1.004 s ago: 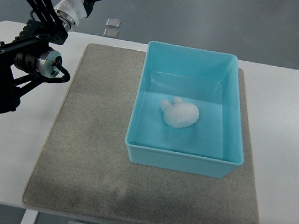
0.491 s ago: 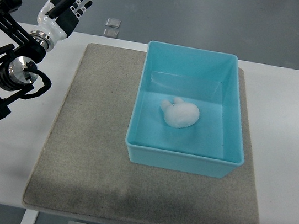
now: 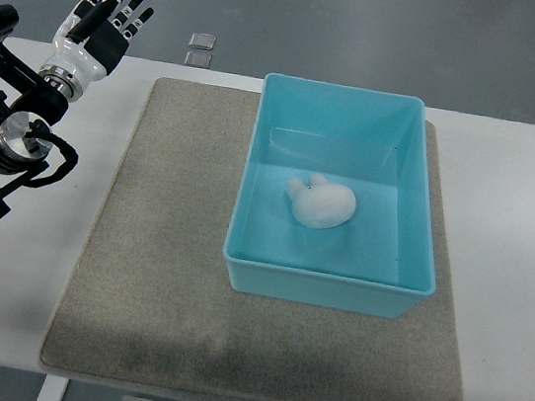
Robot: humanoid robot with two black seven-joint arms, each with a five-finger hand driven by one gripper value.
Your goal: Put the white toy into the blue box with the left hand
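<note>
Toy (image 3: 321, 204) sits in the box (image 3: 251, 173) looking soft, light and squishy, easiest grabbed round its fat body, while the left hand (image 3: 101, 20) hovers spread wide and empty.

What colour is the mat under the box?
The flat fabric mat is grey-brown, seen in the top view.

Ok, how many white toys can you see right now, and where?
1. The white toy lies on the floor of the blue box, near its middle. The box stands on the grey mat. Nothing in view could hide another; the left hand holds nothing.
</note>
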